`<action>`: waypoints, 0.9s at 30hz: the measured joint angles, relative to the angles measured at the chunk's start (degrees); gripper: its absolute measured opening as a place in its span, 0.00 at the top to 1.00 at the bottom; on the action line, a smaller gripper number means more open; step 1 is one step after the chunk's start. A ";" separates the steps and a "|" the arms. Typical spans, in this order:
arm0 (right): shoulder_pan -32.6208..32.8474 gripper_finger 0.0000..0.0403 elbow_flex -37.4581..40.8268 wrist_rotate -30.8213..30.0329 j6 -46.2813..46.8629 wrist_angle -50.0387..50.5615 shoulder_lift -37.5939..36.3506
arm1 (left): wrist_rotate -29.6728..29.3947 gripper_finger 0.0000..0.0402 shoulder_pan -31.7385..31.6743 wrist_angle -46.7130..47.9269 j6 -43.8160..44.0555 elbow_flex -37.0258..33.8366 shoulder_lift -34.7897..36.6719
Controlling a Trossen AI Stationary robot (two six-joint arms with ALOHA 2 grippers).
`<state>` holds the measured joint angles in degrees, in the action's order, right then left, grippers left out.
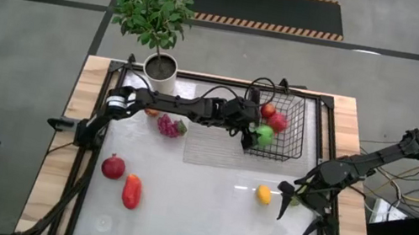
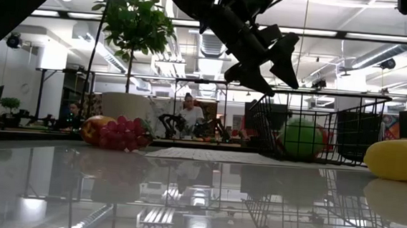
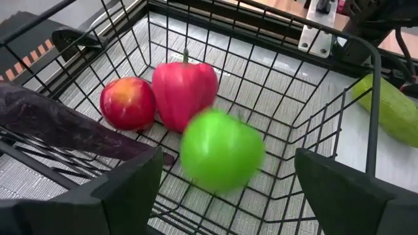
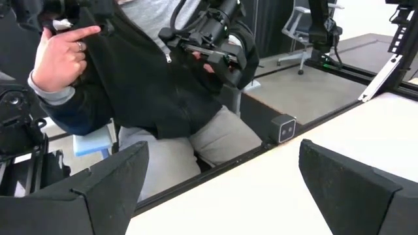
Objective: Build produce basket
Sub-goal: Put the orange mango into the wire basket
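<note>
The black wire basket (image 1: 291,131) stands on a grey mat at the table's far middle. In it lie a green apple (image 3: 222,150), a red pepper (image 3: 185,94) and a red apple (image 3: 128,103). A dark eggplant (image 3: 59,124) lies at the basket's wall; inside or outside, I cannot tell. My left gripper (image 1: 251,135) hangs open above the basket's left part, slanting down, the green apple well below its fingers (image 2: 271,72). Grapes (image 1: 170,125), a red fruit (image 1: 113,167), a second red pepper (image 1: 131,192) and a lemon (image 1: 264,195) lie on the table. My right gripper (image 1: 295,217) waits open at the right.
A potted plant (image 1: 161,67) stands at the table's far edge, left of the basket. A green cucumber (image 3: 385,108) lies just outside the basket's wall. Beyond the table's edge a person (image 4: 163,78) sits, seen in the right wrist view.
</note>
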<state>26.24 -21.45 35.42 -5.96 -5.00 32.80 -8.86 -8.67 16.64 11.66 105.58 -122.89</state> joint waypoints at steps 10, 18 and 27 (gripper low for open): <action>0.00 0.07 0.20 -4.57 1.09 -0.82 0.04 | -0.20 0.18 1.41 1.04 -4.78 -0.17 2.79; -0.04 0.07 0.20 -38.15 12.55 -2.39 2.22 | -4.16 0.18 8.15 2.40 -13.03 -3.25 9.97; -0.25 0.16 -3.01 -57.10 21.97 -2.76 6.43 | -12.85 0.18 15.18 -5.24 -15.52 -21.68 25.89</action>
<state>25.98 -24.46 -21.68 16.02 -7.76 39.22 -21.71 6.52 11.40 -3.86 83.90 -97.00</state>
